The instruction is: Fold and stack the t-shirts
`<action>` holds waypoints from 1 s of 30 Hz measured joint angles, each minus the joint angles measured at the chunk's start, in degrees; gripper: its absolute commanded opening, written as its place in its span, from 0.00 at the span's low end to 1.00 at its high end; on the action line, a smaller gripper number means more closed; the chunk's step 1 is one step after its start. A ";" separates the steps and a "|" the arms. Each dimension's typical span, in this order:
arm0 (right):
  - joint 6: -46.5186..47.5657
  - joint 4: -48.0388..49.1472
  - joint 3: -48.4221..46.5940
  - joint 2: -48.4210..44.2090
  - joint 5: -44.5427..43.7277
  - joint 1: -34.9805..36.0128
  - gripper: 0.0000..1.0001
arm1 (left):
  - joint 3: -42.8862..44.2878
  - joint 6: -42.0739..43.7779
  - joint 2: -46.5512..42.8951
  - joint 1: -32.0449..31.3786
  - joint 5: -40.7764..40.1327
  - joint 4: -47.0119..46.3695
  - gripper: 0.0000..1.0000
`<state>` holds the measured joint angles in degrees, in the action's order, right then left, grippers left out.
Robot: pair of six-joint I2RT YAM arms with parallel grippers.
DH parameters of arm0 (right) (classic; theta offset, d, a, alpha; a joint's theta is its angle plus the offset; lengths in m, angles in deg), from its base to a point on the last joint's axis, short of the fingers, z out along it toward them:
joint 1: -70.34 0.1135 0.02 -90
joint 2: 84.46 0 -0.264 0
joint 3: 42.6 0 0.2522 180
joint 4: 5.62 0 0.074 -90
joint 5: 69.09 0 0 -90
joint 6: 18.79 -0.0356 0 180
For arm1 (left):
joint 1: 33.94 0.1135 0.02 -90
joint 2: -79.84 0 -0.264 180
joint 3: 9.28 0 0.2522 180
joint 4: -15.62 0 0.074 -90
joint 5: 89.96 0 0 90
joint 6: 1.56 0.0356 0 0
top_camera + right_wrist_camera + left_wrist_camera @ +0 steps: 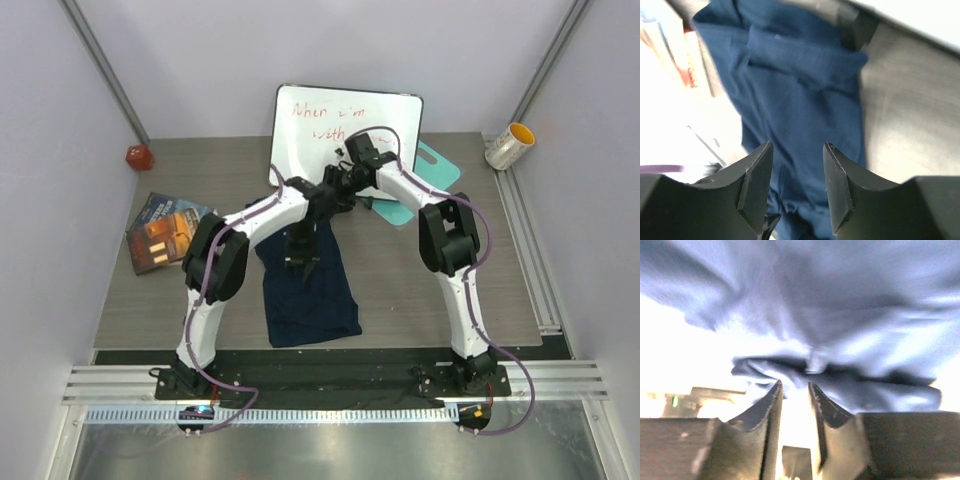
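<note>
A single dark navy t-shirt (310, 300) lies on the grey wood-grain table (423, 296), in the middle of it and just ahead of the two arm bases. From above it reads as a long, roughly oblong shape, narrower at the far end and wider at the near hem, with uneven edges and no print. The right wrist view shows the cloth (800, 100) as matte, finely woven and soft, with shallow creases and a flap doubled over near its far end. In the left wrist view the fabric (840, 300) is blurred and washed pale by glare, bunched into a thick dark fold just beyond the fingertips. The left gripper (300, 265) hangs over the far half of the shirt, its dark, wedge-shaped fingers (767, 410) only narrowly apart with a bright gap and no cloth between them. The right gripper (797, 145) is above the shirt's far end, its smooth black fingers (757, 180) moderately spread and holding nothing. Farther back a glossy whiteboard (390, 115) with red handwriting leans upright, a flat teal board (435, 165) lies beside it, and a book (160, 232) with a dark printed cover lies at the left.
</note>
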<state>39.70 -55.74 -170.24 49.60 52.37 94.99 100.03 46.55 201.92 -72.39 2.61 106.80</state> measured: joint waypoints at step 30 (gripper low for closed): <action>3.89 -22.56 43.43 -48.02 0.24 4.59 0.62 | 1.92 2.80 -4.52 6.36 4.63 -0.66 0.34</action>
<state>43.60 -78.30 -126.81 1.58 52.62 99.58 101.95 49.35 197.40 -66.03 7.25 106.15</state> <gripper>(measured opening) 0.615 0.344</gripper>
